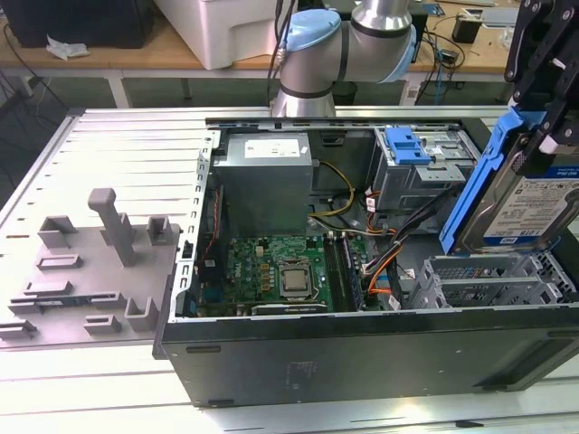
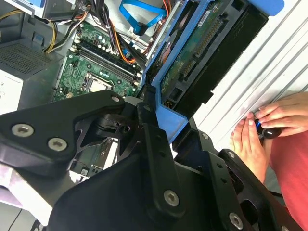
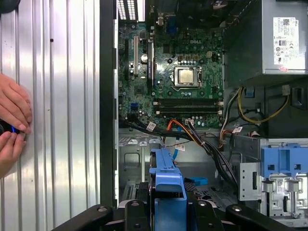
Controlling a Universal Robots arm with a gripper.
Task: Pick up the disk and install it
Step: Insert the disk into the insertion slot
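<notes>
Jaws closed on the disk point(image 1: 523, 194), gripping it at the upper end of its blue carrier bracket point(image 1: 479, 181). Disk is off the table, hanging tilted on edge, white-and-blue label facing the exterior camera. Second wrist view: disk point(image 2: 192, 53) sits between the jaws, green circuit-board side showing. First wrist view: bracket edge point(image 3: 167, 185) runs straight out from between the jaws.

Just below the jaws is the open computer case point(image 1: 362, 362), lying on its side. The disk's lower end hangs over the silver drive bay point(image 1: 488, 280) in the case corner; cannot tell if they touch. Beside the jaws, deeper in the case, is a metal drive cage point(image 1: 425, 176) with a blue tab point(image 1: 409, 145) on top. Orange and black cables point(image 3: 192, 132) lie between the bay and the board.

Farther from the jaws, toward the exterior view's left, is the green motherboard point(image 1: 262, 267) with its CPU socket point(image 1: 297, 280), and beyond it the grey power supply box point(image 1: 267, 181).

Outside the case is the slatted metal table point(image 1: 118, 154). A grey moulded fixture point(image 1: 90, 271) sits well apart from the jaws at the exterior view's left.

A person's hands point(image 2: 269, 120) point(image 3: 12, 120) rest on the table beside the case, holding a small dark object point(image 2: 269, 132).

Robot arm point(image 1: 348, 41) rises behind the case.
</notes>
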